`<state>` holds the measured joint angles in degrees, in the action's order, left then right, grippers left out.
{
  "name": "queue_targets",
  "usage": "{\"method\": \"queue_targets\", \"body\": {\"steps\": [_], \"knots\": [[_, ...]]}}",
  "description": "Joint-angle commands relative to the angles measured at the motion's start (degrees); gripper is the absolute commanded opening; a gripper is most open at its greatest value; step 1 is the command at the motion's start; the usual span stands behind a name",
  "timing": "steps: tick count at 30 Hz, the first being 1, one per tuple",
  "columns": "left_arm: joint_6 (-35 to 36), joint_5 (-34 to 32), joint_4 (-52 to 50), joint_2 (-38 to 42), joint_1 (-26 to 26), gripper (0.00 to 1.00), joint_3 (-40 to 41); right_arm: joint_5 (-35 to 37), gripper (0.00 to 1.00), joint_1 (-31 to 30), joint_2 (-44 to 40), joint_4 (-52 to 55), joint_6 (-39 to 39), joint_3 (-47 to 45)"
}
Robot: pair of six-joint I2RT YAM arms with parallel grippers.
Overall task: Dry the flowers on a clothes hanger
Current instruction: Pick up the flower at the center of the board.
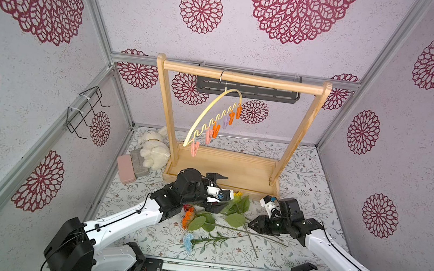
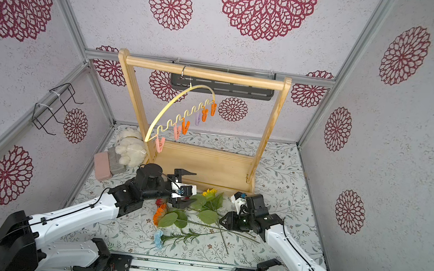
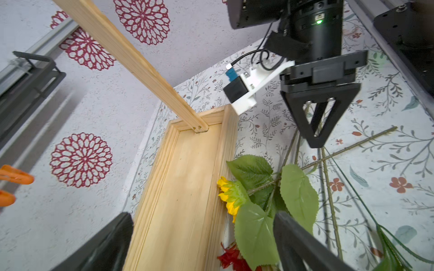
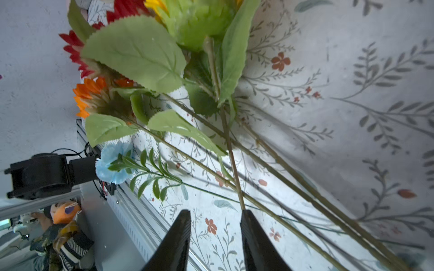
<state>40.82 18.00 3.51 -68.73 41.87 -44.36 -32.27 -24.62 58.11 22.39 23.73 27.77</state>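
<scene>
The flowers (image 1: 235, 219) lie fanned flat on the desk (image 1: 303, 180) before the wooden rack (image 1: 223, 168), heads toward the left tool (image 1: 224, 192), long stems running across to the right tool (image 4: 215, 212), whose jaws stand narrowly apart, one stem at a fingertip. The left tool gapes wide above the leaves; the clothes hanger (image 1: 206, 112) hangs tilted on the rack's bar.

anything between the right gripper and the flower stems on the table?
Nothing visible. The right gripper sits right at the stems of the flowers, jaws apart with nothing between them, and one stem runs up to a jaw tip.
</scene>
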Motion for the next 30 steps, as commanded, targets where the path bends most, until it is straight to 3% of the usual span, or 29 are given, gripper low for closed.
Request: {"method": "queue_targets", "body": {"steps": [1, 6, 21, 30], "knots": [[-2.12, -0.13, 2.02, 1.82, -1.41, 0.97, 1.59, 2.43, 0.34, -2.0, 0.49, -2.1, 2.46, 0.69], [-2.45, -0.94, 1.86, 3.45, -1.86, 0.97, 2.69, 6.15, 0.27, -5.42, 6.7, -9.13, 3.28, -0.87], [-2.5, -0.46, 0.44, 4.35, -1.88, 0.97, 3.71, 9.88, 0.26, -8.1, 15.44, -13.25, 0.02, -0.74], [-2.24, 0.15, -0.25, 5.08, -1.85, 0.97, 3.62, 9.2, 0.07, -8.36, 11.77, -13.02, -1.05, 0.57]]}}
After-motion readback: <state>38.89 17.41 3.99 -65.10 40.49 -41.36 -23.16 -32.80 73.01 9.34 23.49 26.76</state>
